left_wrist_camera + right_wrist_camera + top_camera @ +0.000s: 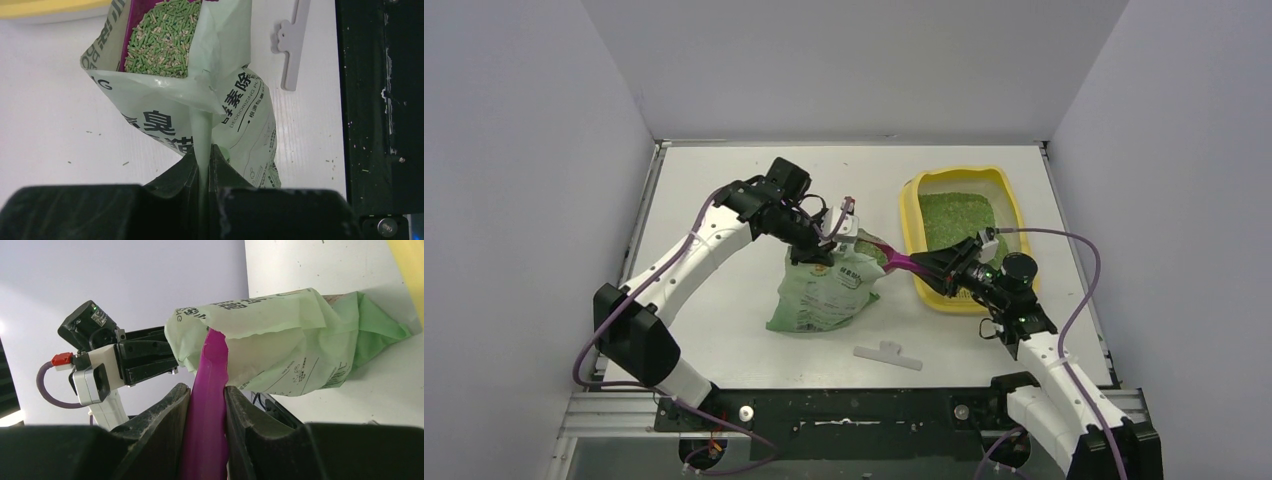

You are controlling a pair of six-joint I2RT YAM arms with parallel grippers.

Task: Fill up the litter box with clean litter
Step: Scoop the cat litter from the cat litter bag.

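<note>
One litter box (954, 175), one bag (824, 297), one scoop (902, 262) and one clip (888, 354).

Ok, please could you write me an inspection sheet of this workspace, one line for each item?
Surface: white table, with a few stray grains beside the bag.
Job's things: yellow litter box at the far right, green litter covering its floor; more of it in the open bag.
Clutter: white clip lying near the front edge.
Grippers: left pincer shut on the bag's edge; right pincer shut on the handle of the magenta scoop, whose bowl is inside the bag.
Cables: purple cables run along both arms.
Surroundings: plain grey walls on three sides.
</note>
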